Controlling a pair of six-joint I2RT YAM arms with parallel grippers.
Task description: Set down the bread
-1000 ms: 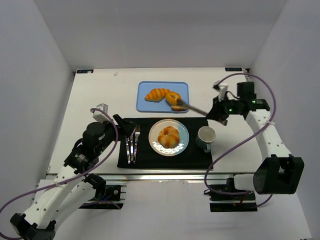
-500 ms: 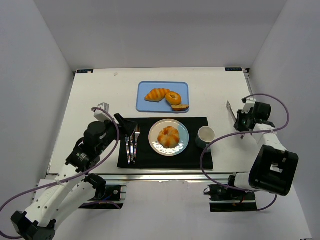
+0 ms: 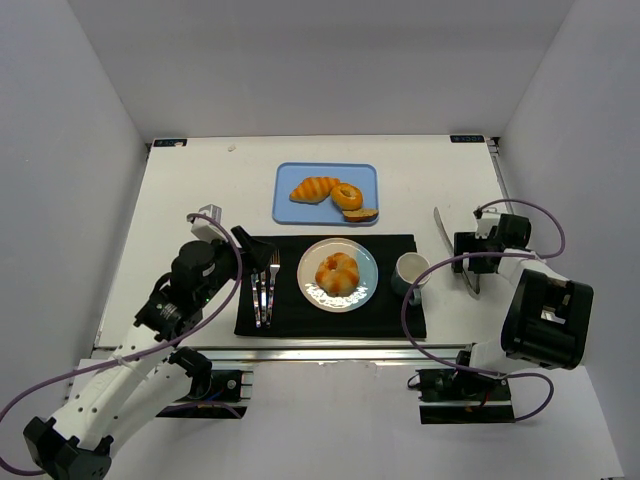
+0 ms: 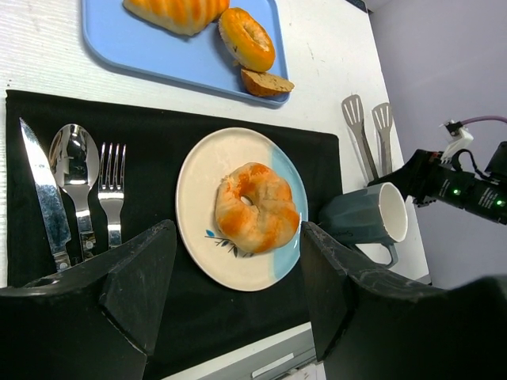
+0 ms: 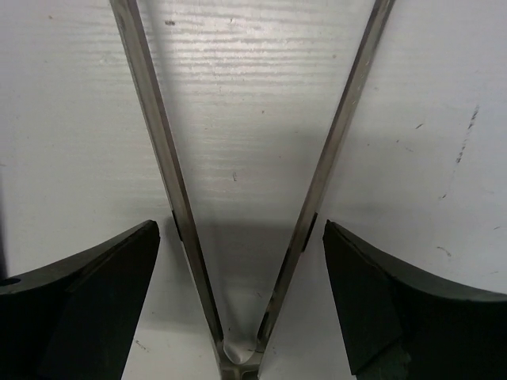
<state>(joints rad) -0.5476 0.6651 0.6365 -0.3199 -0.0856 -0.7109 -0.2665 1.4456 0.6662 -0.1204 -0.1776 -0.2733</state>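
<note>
Bread, the round, knotted, glossy golden-orange bun (image 4: 257, 207), is sitting on the round cream-and-blue plate (image 4: 198, 186), dead ahead of my left fingers (image 4: 131, 277) and framed in the gap between them. Those left fingers are spread wide, holding nothing, hovering above the near edge of the black cloth mat (image 4: 150, 134). Over on the other side, my right fingers (image 5: 87, 277) are wide apart too, low over the white desk (image 5: 253, 95). The silver metal tongs (image 5: 158, 142) lie between them, hinge end towards my wrist, both arms fanning away. A grey mug (image 4: 364, 226) stands just beside the plate, on its right.
</note>
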